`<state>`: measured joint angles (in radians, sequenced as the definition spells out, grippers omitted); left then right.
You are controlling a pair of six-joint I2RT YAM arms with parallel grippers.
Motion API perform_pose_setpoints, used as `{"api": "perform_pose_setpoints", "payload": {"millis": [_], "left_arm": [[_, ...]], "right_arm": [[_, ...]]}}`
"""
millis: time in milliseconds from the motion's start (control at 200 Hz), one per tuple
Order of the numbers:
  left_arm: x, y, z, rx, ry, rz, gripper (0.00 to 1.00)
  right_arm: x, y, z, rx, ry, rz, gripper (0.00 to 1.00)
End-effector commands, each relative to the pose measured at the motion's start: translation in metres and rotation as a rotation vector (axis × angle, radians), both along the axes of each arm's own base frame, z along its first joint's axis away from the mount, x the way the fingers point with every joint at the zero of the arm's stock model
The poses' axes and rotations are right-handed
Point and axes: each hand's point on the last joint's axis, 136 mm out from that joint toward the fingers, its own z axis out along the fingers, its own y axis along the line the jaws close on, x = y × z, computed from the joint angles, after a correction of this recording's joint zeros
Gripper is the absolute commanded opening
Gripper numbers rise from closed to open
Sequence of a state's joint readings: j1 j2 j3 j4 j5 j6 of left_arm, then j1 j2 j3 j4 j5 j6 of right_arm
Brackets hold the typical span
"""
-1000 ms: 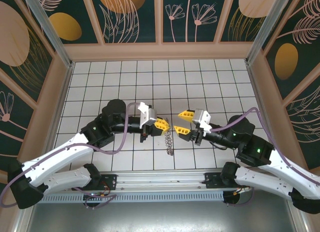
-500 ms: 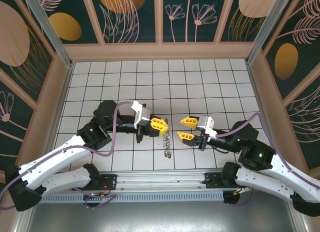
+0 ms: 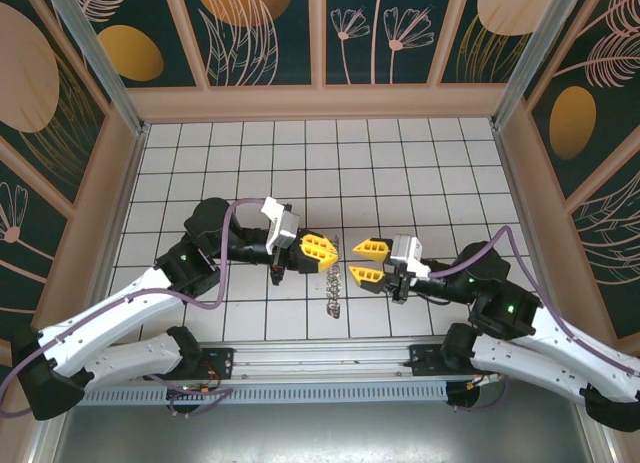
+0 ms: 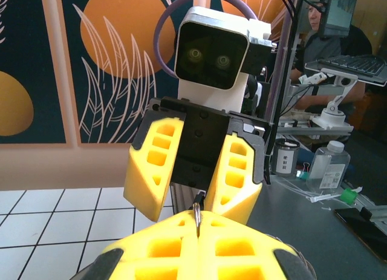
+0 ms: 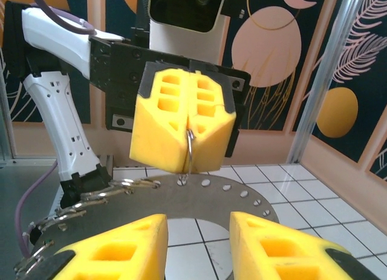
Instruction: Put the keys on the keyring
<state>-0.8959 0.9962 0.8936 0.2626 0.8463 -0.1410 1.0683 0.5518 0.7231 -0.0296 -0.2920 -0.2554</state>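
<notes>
**Top external:** The left gripper (image 3: 318, 248) is seen with its 2 yellow fingers pressed together. The keyring (image 3: 336, 283) is hung just below its tips. The right gripper (image 3: 364, 262) is turned toward it, its 2 fingers held apart with nothing between them.

**Left wrist:** The left gripper (image 4: 198, 225) is clamped on a thin wire loop (image 4: 197, 212). The right gripper (image 4: 192, 198) is seen directly ahead, spread.

**Right wrist:** The right gripper (image 5: 196, 234) is shown spread. Ahead, the left gripper (image 5: 185, 166) is clamped on the wire loop (image 5: 189, 148), from which the grey, holed keyring (image 5: 211, 198) is hung. Metal bits (image 5: 91, 201) are fringed along its left rim.
</notes>
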Motion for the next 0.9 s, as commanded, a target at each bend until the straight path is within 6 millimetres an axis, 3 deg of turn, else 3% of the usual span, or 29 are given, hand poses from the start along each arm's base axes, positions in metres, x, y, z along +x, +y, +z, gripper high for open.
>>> {"api": "perform_pose_setpoints", "payload": {"millis": [0, 671, 896], "left_arm": [[-0.008, 0.003, 0.025, -0.071, -0.048, -0.033, 0.00], [-0.005, -0.002, 0.010, -0.035, -0.027, -0.039, 0.00], [-0.002, -0.005, 0.004, -0.010, -0.018, -0.032, 0.00]], "right_arm": [[-0.006, 0.005, 0.014, 0.060, -0.032, 0.047, 0.32], [-0.005, 0.019, 0.017, 0.101, -0.033, 0.084, 0.18], [-0.002, 0.018, 0.018, 0.113, -0.039, 0.067, 0.21]]}}
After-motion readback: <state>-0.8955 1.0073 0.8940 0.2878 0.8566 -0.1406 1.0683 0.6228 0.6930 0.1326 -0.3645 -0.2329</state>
